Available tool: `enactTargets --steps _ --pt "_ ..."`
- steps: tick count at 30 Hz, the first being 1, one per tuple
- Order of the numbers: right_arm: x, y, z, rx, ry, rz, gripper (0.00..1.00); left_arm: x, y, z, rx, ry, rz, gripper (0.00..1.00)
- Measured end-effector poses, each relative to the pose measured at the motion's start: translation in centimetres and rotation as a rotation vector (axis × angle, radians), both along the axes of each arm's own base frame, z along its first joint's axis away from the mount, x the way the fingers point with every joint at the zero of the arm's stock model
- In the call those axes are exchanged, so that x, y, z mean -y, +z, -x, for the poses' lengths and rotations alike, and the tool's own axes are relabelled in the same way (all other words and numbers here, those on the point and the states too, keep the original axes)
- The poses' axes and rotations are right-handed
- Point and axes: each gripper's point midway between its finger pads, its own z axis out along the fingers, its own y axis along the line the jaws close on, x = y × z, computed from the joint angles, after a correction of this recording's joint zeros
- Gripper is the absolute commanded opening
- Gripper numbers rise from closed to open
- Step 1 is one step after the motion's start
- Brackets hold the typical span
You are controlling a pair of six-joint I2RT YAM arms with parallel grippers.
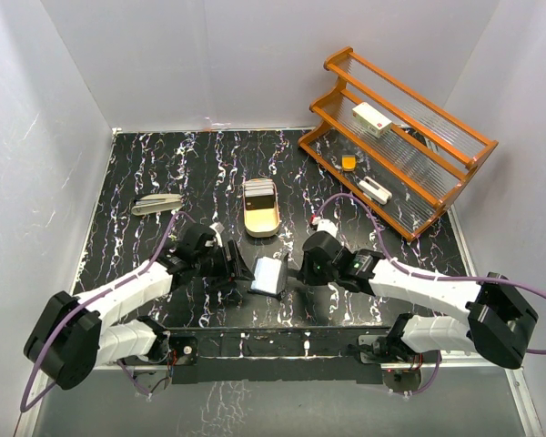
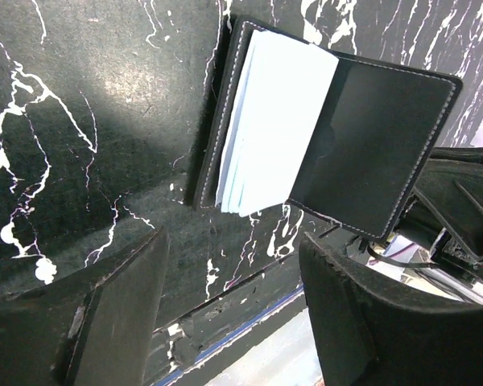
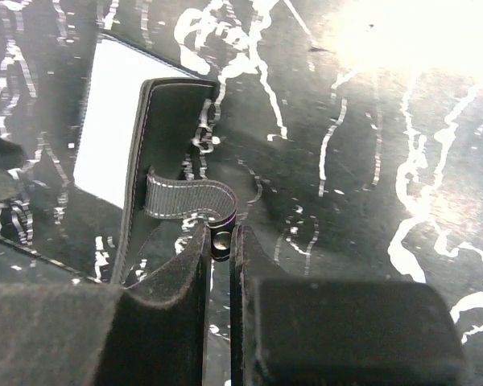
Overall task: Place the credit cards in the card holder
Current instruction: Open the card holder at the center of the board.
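L claw (image 2: 232, 251): released; jaws wide apart, nothing btwn them, low over the table (image 2: 88, 121).
L fingers (image 2: 117, 318): black pads, one each side of the gap; neither touches the holder.
R claw (image 3: 221, 238): clenched, grasping the strap (image 3: 189, 199) by its end, snap stud nipped btwn the pads.
Card holder (image 2: 378, 153): black bifold w/ white stitching, open on the table btwn the two claws. It sits just ahead of L claw's gap and right at R claw's tips. The half toward R claw looks tilted up; the other half lies flat.
Holder's plastic sleeves: pale whitish-blue stack, edges slightly fanned, lying on the flat half, i.e. the side away from R claw and just ahead of L claw. The edge toward R claw is hidden behind the raised half.
Tray (image 1: 261, 218): cream, oval-ended, farther out than both claws, roughly in line w/ the holder. Something pale at its far end, too small to tell.
Grey object (image 1: 156, 202): long and flat, out beyond L claw and off to its left, well apart.
Rack (image 1: 317, 118): wooden, two shelves, far corner beyond R claw and to its right.
Rack contents: white box (image 1: 373, 119) w/ red mark on the upper shelf; small orange item (image 1: 348, 162) and white item (image 1: 375, 189) on the lower.
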Motion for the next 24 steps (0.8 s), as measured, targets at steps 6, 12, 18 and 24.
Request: enactTargets --steps 6,12,18,24 --pt "2.0 -1.7 0.4 -0.013 -0.032 0.083 0.0 0.2 -0.6 -0.2 -0.007 -0.003 -0.006 0.62" --pt "3.0 -3.1 0.4 -0.025 -0.052 0.143 0.0 0.7 -0.9 -0.6 -0.009 -0.007 0.01 0.61" --pt "3.9 -4.3 0.8 -0.041 -0.063 0.175 0.0 0.8 -1.7 -0.5 -0.024 -0.01 0.01 0.6" --pt "4.1 -4.8 1.0 -0.053 -0.074 0.186 0.0 1.1 -2.1 -0.5 -0.034 -0.013 0.024 0.57"
